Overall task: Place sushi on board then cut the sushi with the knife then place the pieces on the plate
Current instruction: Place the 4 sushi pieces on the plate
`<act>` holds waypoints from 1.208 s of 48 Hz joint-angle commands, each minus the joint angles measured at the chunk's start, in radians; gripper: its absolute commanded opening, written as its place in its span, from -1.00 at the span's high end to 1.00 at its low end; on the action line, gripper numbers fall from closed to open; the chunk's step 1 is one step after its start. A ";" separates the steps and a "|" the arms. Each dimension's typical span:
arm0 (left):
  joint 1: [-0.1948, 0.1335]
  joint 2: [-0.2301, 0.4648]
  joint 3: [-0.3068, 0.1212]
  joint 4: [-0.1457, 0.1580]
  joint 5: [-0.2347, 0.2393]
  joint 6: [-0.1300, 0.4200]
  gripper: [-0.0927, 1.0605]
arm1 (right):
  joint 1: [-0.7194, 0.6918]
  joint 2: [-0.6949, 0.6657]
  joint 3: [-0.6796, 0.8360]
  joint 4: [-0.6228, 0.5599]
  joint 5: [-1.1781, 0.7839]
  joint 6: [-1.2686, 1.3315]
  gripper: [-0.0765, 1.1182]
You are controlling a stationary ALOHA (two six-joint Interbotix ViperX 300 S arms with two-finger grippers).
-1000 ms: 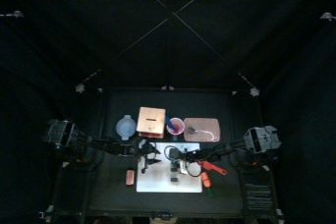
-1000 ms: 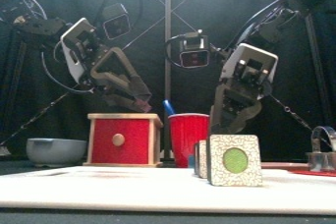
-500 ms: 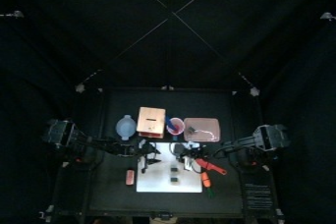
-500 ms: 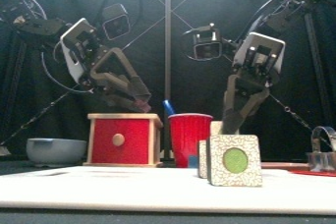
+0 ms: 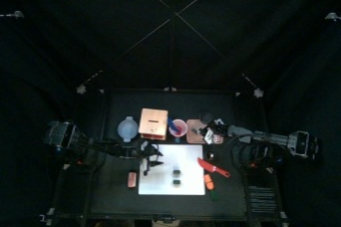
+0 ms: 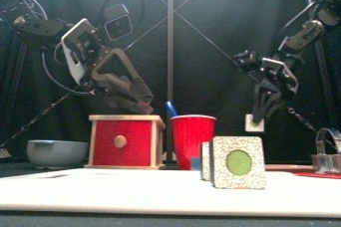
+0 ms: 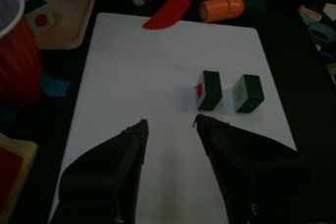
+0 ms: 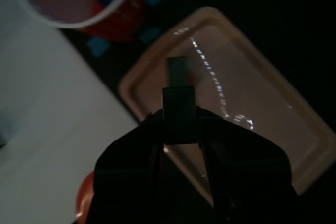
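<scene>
Leaving the board (image 7: 144,81), right hand (image 8: 180,115) clenched on sushi piece (image 8: 180,76), above pink tray (image 8: 256,90), left hand (image 7: 171,123) released

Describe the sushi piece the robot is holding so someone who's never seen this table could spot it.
Find the pink tray behind the white cutting board, right of the red cup. Over it hangs the right end effector, and the sushi piece is the dark block pinched between its jaws. Two other pieces stand on the board.
</scene>
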 commanded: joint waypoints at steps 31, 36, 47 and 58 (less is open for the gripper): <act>0.003 -0.003 -0.020 0.000 -0.005 0.003 -0.57 | -0.072 0.227 0.025 -0.071 -0.150 0.002 -0.18; 0.005 -0.005 -0.017 0.000 -0.005 0.003 -0.57 | -0.071 0.230 0.015 -0.077 -0.150 0.002 -0.34; 0.005 -0.005 -0.020 0.000 -0.005 0.002 -0.57 | -0.058 0.178 -0.011 -0.071 -0.103 0.002 -0.59; 0.003 -0.005 -0.021 0.000 -0.005 0.000 -0.57 | 0.095 0.061 -0.063 -0.048 0.006 0.002 -0.59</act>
